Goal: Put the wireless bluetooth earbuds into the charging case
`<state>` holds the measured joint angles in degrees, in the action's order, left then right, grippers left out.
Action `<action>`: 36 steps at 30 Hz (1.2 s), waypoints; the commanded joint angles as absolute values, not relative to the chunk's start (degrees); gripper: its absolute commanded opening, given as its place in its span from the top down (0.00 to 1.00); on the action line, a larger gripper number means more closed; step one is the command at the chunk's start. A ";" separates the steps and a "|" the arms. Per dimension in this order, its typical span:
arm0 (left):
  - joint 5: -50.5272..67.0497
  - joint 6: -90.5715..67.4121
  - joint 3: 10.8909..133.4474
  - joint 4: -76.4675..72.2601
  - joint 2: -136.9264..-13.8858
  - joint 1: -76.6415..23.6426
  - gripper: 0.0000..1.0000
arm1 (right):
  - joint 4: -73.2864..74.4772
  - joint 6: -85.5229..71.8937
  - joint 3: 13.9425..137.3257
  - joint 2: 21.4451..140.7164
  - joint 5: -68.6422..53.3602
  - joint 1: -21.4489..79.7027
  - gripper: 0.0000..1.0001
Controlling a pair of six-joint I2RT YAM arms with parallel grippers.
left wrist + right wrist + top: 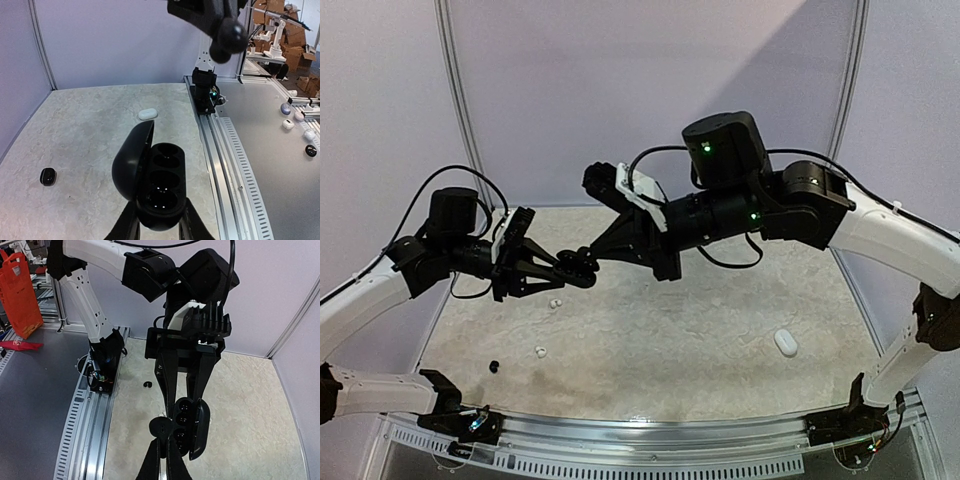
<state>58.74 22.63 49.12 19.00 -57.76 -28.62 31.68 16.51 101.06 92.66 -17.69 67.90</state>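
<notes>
Black earbud [161,426] sits pinched between the closed tips of the right gripper [162,442], just beside the black charging case [161,186], lid open, which the left gripper [159,227] clamps above the table [670,340]. Two white earbuds [556,302] and a loose black earbud [494,366] lie on the table below. A white case [786,342] lies well apart.

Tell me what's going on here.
The left claw holds an open black case up off the table. The right claw pinches a black earbud right beside its sockets, not yet in. Two white earbuds, a second black earbud and a white case lie on the table.
</notes>
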 commanded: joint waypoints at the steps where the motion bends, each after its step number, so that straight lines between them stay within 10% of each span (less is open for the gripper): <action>1: 57.73 23.56 51.13 21.45 -57.72 -29.84 1.00 | 37.68 20.80 105.75 97.14 -15.01 68.42 1.00; 36: 55.67 23.99 49.93 17.21 -56.65 -31.11 1.00 | 43.61 27.63 111.08 104.84 -5.00 68.38 0.97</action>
